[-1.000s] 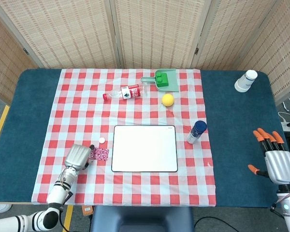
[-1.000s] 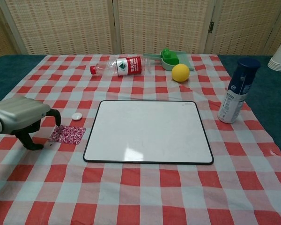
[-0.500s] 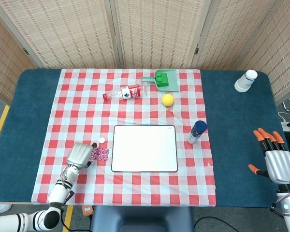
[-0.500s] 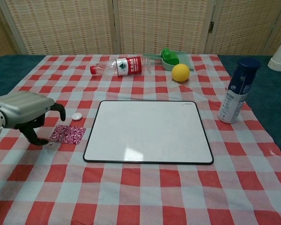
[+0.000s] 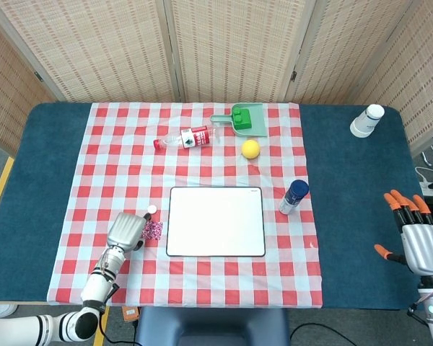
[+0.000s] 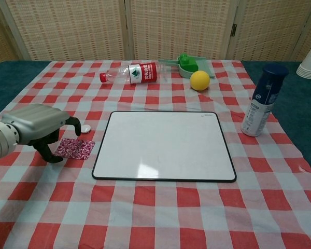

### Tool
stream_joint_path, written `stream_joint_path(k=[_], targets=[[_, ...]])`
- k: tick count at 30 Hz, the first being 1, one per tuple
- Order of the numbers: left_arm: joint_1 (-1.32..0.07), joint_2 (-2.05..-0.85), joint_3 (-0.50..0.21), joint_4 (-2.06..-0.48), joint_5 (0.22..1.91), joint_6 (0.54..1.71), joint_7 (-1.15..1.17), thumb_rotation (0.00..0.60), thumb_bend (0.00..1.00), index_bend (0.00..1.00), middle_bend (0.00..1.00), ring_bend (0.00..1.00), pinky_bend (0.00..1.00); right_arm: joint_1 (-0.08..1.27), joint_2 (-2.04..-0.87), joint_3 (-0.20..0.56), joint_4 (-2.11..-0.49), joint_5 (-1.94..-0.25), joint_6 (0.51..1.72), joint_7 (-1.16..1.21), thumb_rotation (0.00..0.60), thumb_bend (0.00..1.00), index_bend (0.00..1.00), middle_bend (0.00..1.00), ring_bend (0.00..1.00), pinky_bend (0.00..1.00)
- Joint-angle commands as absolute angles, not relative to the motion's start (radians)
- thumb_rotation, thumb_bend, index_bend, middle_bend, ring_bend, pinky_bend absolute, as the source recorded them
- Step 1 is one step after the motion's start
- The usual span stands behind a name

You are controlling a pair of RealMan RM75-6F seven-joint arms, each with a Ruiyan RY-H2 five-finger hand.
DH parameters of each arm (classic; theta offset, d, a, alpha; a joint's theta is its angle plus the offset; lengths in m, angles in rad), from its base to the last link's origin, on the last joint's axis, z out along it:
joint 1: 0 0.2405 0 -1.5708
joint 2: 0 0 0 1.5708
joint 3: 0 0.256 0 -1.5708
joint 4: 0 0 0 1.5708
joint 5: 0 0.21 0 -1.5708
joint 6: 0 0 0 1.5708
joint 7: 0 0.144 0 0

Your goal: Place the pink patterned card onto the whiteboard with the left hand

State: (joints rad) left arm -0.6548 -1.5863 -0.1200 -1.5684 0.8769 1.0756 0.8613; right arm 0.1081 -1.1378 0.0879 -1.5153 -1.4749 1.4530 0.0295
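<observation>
left hand: we're sliding our left hand (image 6: 35, 124) toward the board. A second ago it was sitting off the card's outer edge; now it's hanging right over that end, and the head view has it covering part of the card.
grip: fingers are curling downward, one dark fingertip (image 6: 54, 157) is sitting on the cloth at the card's near-left corner, another is hooking out toward the white cap (image 6: 85, 128). We're not holding anything yet as far as we can tell; the card is looking flat on the cloth. Whether a finger is actually touching it, we can't tell.
card: the pink card (image 6: 74, 148) is lying just left of the whiteboard (image 6: 164, 145), not on it, and it's sitting in the same spot as a second ago.
what this means: we're guessing we're still lining up the pinch, so the task is barely started, with pickup and placing still to do. A thin card lying flat will probably be fiddly to lift.
right hand: our right hand (image 5: 420, 241) is idling, fingers spread and empty, at the far right edge of the table (image 5: 350, 216).
around: bottle (image 6: 132, 73), yellow ball (image 6: 199, 80) and blue can (image 6: 262, 100) are all sitting beyond or beside the board, well out of our path.
</observation>
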Motion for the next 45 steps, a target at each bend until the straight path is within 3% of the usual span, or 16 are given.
stream_joint_path(k=[1,29,45], targets=[[-0.663,-1.59,-0.118,-1.56,0.861,1.076,0.866,0.6,0.25,0.31,1.0,1.0,1.0,0.108,-1.137,0.088,-1.515,-1.475,1.454,0.03,0.6,0.0,0.0,0.03,0.0,0.0],[-0.725,-1.606,-0.1,-1.528,0.743,1.073,0.89,0.6,0.25,0.31,1.0,1.0,1.0,0.11,-1.138,0.094,-1.506,-1.464,1.451,0.038,0.6,0.0,0.0,0.03,0.0,0.0],[-0.747,-1.601,-0.093,-1.545,0.729,1.095,0.889,0.6,0.25,0.44,1.0,1.0,1.0,0.112,-1.141,0.099,-1.501,-1.457,1.449,0.041,0.6,0.0,0.0,0.03,0.0,0.0]])
